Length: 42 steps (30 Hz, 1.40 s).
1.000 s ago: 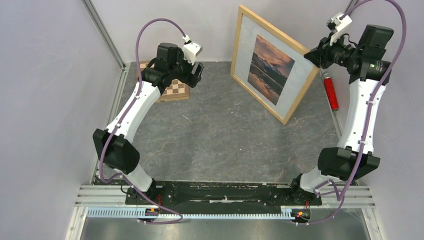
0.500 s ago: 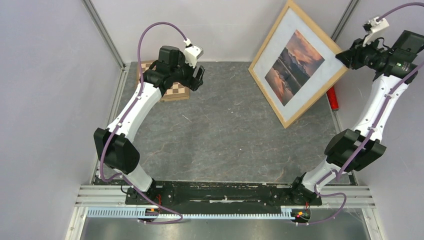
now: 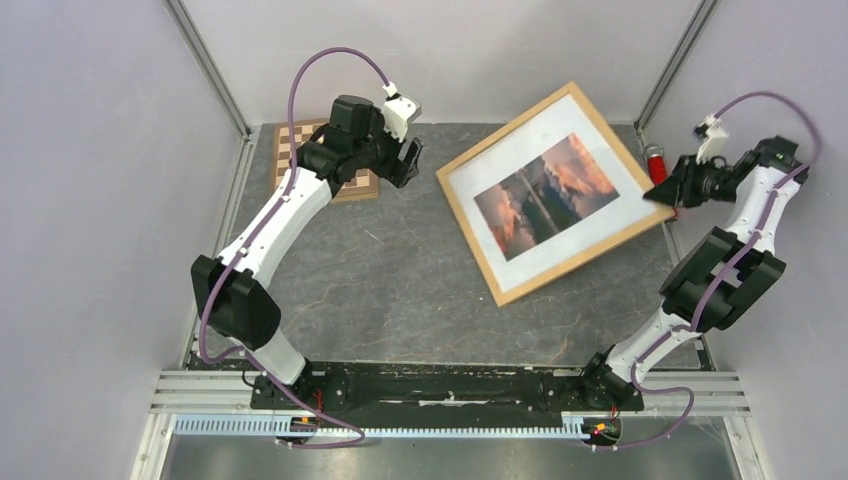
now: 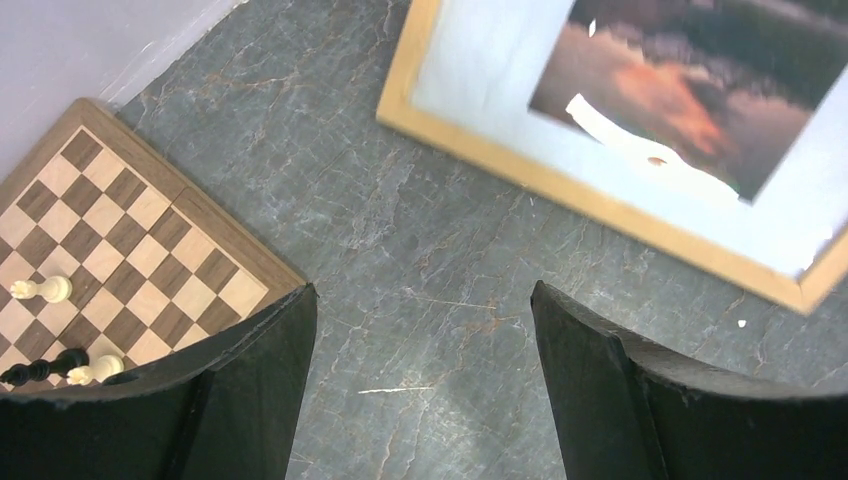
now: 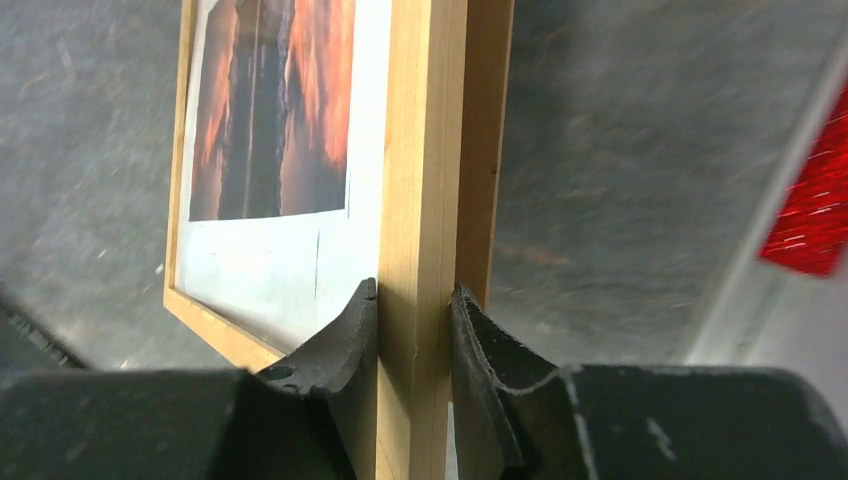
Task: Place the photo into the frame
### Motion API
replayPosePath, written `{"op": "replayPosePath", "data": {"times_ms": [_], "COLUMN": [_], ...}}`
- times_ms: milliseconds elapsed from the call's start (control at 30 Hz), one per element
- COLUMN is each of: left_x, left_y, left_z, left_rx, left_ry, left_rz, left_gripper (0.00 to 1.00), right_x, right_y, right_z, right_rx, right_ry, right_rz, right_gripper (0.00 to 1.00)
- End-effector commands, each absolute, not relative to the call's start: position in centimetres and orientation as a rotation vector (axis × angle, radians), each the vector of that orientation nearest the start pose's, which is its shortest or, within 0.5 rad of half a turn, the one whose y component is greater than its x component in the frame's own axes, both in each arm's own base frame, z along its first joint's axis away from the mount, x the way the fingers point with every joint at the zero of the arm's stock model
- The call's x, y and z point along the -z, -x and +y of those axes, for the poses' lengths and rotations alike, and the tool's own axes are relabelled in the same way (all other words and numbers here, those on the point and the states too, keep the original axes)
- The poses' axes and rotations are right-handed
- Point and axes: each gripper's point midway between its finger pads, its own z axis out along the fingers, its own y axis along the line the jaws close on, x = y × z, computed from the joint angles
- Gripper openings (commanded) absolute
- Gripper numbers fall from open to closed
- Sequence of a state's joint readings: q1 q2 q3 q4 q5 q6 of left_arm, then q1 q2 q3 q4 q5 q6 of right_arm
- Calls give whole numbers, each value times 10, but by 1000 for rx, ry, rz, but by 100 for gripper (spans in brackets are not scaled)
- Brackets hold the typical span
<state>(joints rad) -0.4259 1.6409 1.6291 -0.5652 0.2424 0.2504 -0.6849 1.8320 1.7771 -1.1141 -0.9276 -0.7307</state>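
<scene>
Grey, marble-veined table [image 3: 420, 290], seen from above. In the far left corner, a checkered wooden chessboard [image 3: 288, 148] lying flat, with a few small chess pieces [image 4: 40, 290] standing near one edge. Toward the far right, a light wooden frame [image 3: 469, 237] holding a sunset lake photo [image 3: 545, 192], tilted with its right edge raised; contact with the surface unclear. Just beyond, by the right wall, a red cylinder [image 3: 655, 163].

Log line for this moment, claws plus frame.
left claw open, above table near chessboard | right claw shut on frame edge | photo inside frame, face up
</scene>
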Motion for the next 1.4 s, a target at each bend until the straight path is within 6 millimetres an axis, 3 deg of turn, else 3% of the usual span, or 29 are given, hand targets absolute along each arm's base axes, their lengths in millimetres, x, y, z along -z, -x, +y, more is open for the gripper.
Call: {"op": "replayPosePath", "data": {"times_ms": [0, 200, 367, 533, 667, 867, 933, 1033, 1200, 1367], "left_x": [-271, -256, -247, -236, -231, -227, -226, -224, -222, -222], "left_y": [-413, -409, -402, -395, -391, -387, -385, -384, -384, -385], "left_z": [-229, -233, -235, -231, -229, -227, -226, -226, -225, -218], "left_rx": [399, 438, 473, 469, 463, 459, 456, 454, 444, 405], "left_ry": [-827, -807, -795, -806, -818, -832, -836, -843, -841, -818], "left_rz": [1948, 1968, 1991, 2025, 2038, 2052, 2054, 2055, 2055, 2059], "left_gripper": [84, 84, 83, 83, 83, 83, 83, 83, 82, 82], "right_x": [-204, -137, -104, -91, -68, -32, -31, -36, -60, -97], "right_y": [-348, -310, -308, -312, -324, -347, -354, -365, -385, -393], "right_z": [-127, -79, -58, -53, -57, -65, -68, -76, -94, -87], "right_rx": [-593, -891, -1061, -1093, -1081, -899, -880, -841, -707, -592], "right_ry": [466, 449, 394, 395, 346, 299, 296, 290, 314, 423], "right_rz": [2116, 2068, 2026, 1998, 2057, 2175, 2179, 2182, 2180, 2147], "right_gripper": [0, 0, 0, 8, 15, 31, 38, 61, 98, 98]}}
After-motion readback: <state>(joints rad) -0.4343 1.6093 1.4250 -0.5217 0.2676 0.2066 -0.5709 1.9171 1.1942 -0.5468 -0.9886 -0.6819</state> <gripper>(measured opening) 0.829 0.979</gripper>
